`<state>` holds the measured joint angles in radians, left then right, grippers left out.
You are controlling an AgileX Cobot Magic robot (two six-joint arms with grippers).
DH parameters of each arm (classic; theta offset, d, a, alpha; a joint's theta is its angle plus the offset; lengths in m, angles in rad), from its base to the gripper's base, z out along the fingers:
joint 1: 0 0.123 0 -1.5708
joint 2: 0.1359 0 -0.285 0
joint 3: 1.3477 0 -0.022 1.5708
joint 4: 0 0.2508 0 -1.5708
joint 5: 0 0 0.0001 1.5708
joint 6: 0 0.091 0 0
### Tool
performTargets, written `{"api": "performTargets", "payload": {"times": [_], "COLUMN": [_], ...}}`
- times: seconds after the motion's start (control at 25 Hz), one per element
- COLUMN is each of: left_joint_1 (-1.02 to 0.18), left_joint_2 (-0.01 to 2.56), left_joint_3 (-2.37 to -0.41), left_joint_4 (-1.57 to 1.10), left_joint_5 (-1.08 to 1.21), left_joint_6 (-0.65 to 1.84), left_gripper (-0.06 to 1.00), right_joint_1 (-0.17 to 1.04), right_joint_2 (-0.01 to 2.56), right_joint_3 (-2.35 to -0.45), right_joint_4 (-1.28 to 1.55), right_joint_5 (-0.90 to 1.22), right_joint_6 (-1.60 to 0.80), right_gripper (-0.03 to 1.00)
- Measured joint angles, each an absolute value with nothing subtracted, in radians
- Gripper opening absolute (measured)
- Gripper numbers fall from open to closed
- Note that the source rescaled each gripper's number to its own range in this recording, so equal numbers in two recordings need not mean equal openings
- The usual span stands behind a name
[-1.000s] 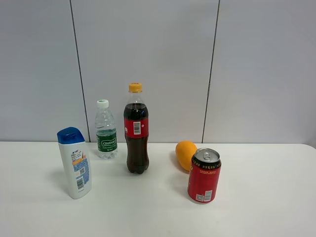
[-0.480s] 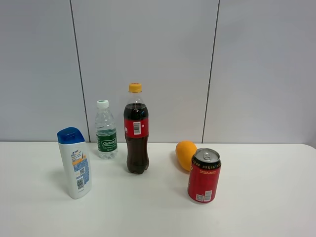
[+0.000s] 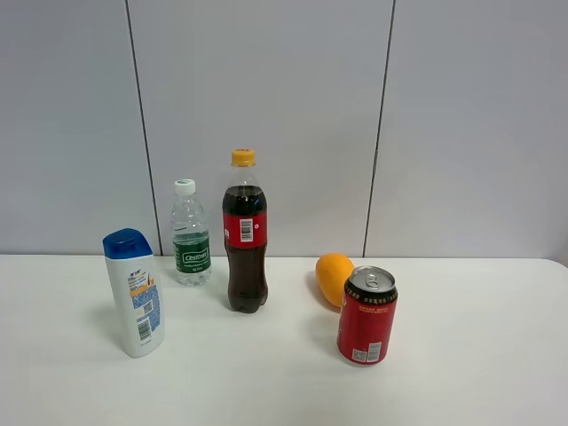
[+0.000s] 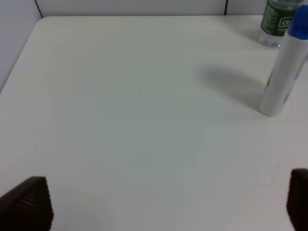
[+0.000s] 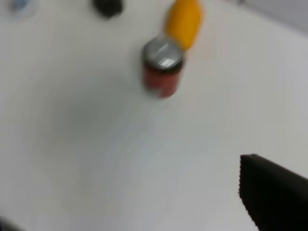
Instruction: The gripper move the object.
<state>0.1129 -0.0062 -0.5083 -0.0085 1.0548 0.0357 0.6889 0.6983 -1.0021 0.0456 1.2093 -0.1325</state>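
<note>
The orange-yellow mango-like fruit (image 3: pixel 332 276) lies on the white table (image 3: pixel 461 382), just behind and touching or nearly touching the red soda can (image 3: pixel 366 317). Neither gripper shows in the exterior high view. In the blurred right wrist view, the fruit (image 5: pixel 184 21) lies beyond the can (image 5: pixel 162 67), far from my right gripper (image 5: pixel 122 192). One black finger (image 5: pixel 272 192) shows clearly, and nothing is between the jaws. My left gripper (image 4: pixel 161 204) is open and empty over bare table, with the shampoo bottle (image 4: pixel 285 72) off to one side.
A white shampoo bottle with a blue cap (image 3: pixel 135 293) stands at the left. A small water bottle (image 3: pixel 190 235) and a tall cola bottle (image 3: pixel 245 235) stand toward the back wall. The table's edge and a wall (image 4: pixel 14 43) show in the left wrist view.
</note>
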Motion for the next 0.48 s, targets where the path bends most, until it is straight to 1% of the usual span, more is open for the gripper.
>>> {"api": "performTargets", "payload": {"times": [0.12, 0.24, 0.48], "left_joint_1": [0.113, 0.113, 0.113], "left_joint_2": [-0.006, -0.006, -0.006], "left_joint_3": [-0.508, -0.508, -0.508], "left_joint_4": [-0.009, -0.009, -0.009], "left_joint_5": [1.055, 1.055, 1.055], "left_joint_6": [0.036, 0.036, 0.036], "left_gripper": [1.00, 1.00, 1.00], "right_joint_1": [0.689, 0.689, 0.689], "right_joint_2": [0.585, 0.478, 0.323], "right_joint_3": [-0.835, -0.713, -0.589], "right_joint_4": [0.101, 0.105, 0.110], "right_joint_5": [1.171, 1.147, 1.104], "right_joint_6": [-0.165, -0.172, -0.172], "right_gripper": [1.00, 1.00, 1.00]}}
